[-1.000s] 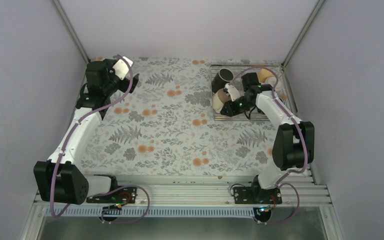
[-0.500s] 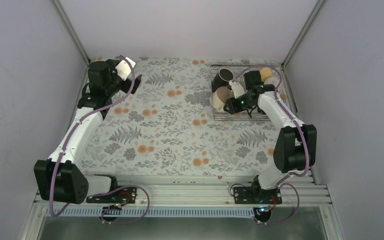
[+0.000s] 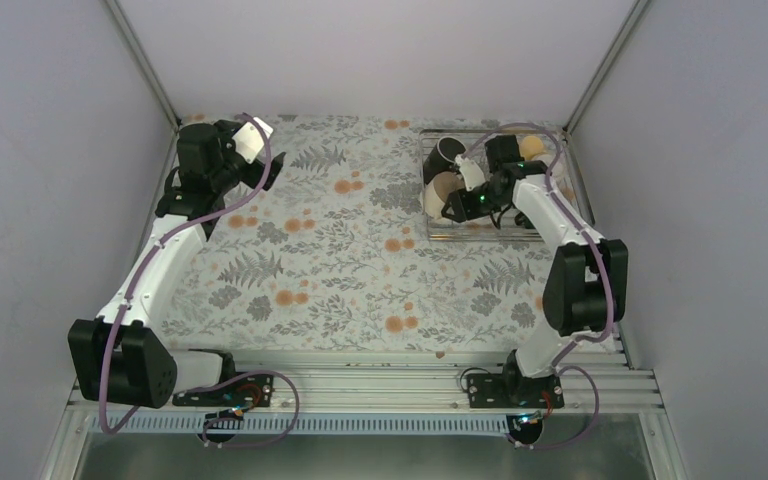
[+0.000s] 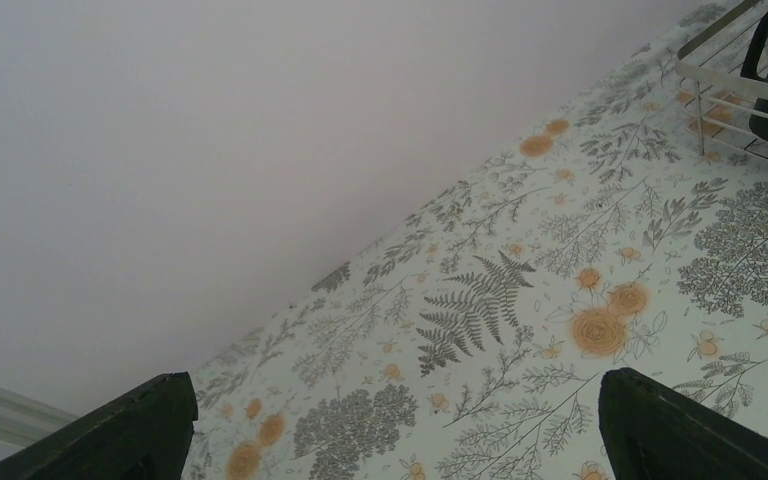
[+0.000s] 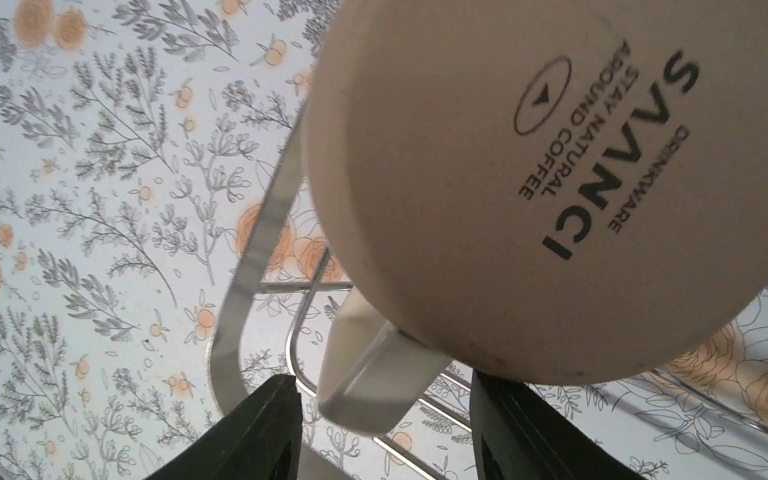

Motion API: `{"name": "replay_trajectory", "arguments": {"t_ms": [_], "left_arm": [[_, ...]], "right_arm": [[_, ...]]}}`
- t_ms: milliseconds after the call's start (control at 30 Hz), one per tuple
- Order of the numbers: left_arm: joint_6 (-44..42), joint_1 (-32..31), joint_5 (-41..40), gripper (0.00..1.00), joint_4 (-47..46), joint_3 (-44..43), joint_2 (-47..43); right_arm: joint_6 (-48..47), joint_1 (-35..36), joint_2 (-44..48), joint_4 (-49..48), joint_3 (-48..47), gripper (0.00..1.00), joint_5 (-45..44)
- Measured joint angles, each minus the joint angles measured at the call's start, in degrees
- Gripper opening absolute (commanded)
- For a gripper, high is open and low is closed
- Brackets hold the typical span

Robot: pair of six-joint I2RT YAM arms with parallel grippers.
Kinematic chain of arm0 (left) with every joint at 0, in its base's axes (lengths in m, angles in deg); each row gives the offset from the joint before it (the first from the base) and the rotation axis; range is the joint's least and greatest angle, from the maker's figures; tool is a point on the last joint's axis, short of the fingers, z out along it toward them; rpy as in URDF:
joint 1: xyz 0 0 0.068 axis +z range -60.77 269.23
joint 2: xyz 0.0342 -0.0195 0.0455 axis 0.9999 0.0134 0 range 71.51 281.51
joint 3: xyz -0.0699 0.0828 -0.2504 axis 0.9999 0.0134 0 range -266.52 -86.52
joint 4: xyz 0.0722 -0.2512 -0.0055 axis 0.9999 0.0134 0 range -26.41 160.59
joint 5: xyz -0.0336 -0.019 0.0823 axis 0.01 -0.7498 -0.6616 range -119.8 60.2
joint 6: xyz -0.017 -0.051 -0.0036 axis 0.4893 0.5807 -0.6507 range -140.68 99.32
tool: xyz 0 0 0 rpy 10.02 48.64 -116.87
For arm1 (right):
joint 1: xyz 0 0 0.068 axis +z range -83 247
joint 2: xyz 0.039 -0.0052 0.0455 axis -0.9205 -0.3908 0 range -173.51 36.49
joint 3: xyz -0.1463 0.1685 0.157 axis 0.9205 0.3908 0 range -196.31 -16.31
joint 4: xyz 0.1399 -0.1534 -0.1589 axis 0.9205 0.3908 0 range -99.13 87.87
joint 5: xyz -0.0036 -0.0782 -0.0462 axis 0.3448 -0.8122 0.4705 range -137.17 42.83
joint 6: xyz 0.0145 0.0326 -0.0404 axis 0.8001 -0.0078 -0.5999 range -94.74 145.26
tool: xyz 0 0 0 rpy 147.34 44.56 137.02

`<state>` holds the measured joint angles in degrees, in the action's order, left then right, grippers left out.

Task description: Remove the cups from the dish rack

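With right gripper point(image 5: 380, 390) jaws loose around the beige mug point(image 5: 560, 180) handle point(image 5: 400, 350) at lower centre, closing may pinch rack point(image 5: 248, 262) wire; left gripper point(image 4: 392, 400) spread, empty.

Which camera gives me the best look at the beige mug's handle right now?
Right wrist: the beige mug fills the frame, and its handle sits inside the right end effector. Top external shows the mug small, handle unclear. Left wrist misses it.

Matt beige mug point(image 5: 560, 180), shiny metal wire dish rack point(image 5: 250, 270)
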<state>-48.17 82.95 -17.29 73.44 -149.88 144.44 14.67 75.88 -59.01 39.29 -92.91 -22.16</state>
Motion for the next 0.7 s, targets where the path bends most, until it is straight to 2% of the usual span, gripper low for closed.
{"name": "replay_trajectory", "arguments": {"t_ms": [233,433,600,700], "left_arm": [[-0.4,0.0,0.0,1.00,0.2,0.0,-0.1],[-0.6,0.0,0.0,1.00,0.2,0.7,-0.7],[-0.5,0.0,0.0,1.00,0.2,0.7,-0.7],[-0.5,0.0,0.0,1.00,0.2,0.7,-0.7]], "right_arm": [[0.6,0.3,-4.1,-0.3,-0.3,0.38,-1.7],[1.1,0.5,-4.1,-1.0,-0.3,0.27,-3.9],[2.0,0.3,-3.6,-1.5,-0.3,0.12,-5.4],[1.9,0.5,-3.1,-1.5,-0.3,0.07,-5.6]]}}
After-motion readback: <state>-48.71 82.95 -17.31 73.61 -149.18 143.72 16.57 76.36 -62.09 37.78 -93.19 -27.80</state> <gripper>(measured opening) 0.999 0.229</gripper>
